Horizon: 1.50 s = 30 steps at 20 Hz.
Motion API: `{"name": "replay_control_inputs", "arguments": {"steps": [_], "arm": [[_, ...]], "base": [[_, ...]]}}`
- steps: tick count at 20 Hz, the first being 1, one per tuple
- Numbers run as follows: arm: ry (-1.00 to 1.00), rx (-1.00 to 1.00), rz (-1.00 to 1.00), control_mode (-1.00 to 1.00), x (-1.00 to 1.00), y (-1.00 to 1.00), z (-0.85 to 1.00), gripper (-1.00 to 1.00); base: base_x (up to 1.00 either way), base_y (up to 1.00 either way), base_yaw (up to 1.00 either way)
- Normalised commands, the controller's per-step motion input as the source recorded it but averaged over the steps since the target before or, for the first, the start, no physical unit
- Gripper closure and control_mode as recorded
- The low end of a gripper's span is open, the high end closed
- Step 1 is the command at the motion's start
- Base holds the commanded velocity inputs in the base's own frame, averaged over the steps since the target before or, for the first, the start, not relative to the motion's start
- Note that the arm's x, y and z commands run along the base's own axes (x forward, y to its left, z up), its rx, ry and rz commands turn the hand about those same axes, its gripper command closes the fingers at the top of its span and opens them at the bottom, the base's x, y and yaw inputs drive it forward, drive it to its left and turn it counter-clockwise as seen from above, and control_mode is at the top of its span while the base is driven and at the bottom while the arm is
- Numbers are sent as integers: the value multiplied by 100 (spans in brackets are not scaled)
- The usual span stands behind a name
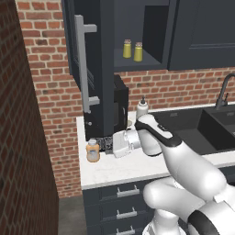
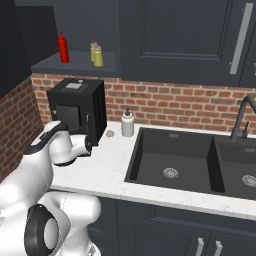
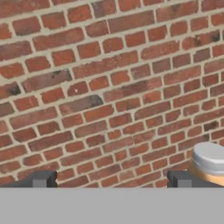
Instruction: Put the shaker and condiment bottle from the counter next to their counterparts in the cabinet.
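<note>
Gripper [image 1: 104, 144]: jaws spread wide, holding nothing, levelled sideways low over the counter [image 1: 124, 170] toward the brick wall [image 3: 109, 87].
Condiment bottle [image 1: 93, 151]: squat, orange, whitish cap; upright on the counter at its left end, just beside the fingertips [image 3: 179, 179], apart from them.
Cabinet [image 1: 92, 55]: door open; two yellow shakers [image 1: 132, 50] side by side on the shelf, red bottle [image 2: 63, 48] further along.
White dispenser bottle [image 1: 142, 109]: beside black countertop appliance [image 2: 77, 107].

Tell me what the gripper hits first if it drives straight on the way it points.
Likely the brick wall ahead. The gripper, jaws open, has the condiment bottle off to one side of its line, not between them.
</note>
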Motion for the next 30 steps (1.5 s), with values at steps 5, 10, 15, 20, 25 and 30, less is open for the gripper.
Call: {"name": "replay_control_inputs", "arguments": {"steps": [5,10,15,20,25,30], "arm": [[0,0,0,-100,9,0,-20,-100],[0,0,0,-100,7,2,-23,-100],[-1,0,0,-100,8,1,-14,-100],[-3,0,0,-100,13,0,-7,-100],[-4,0,0,-100,15,4,-7,-100],[-3,0,0,-100,17,11,-6,-100]], "base": [[0,0,0],[0,0,0],[0,0,0],[0,0,0],[0,0,0],[0,0,0]]}}
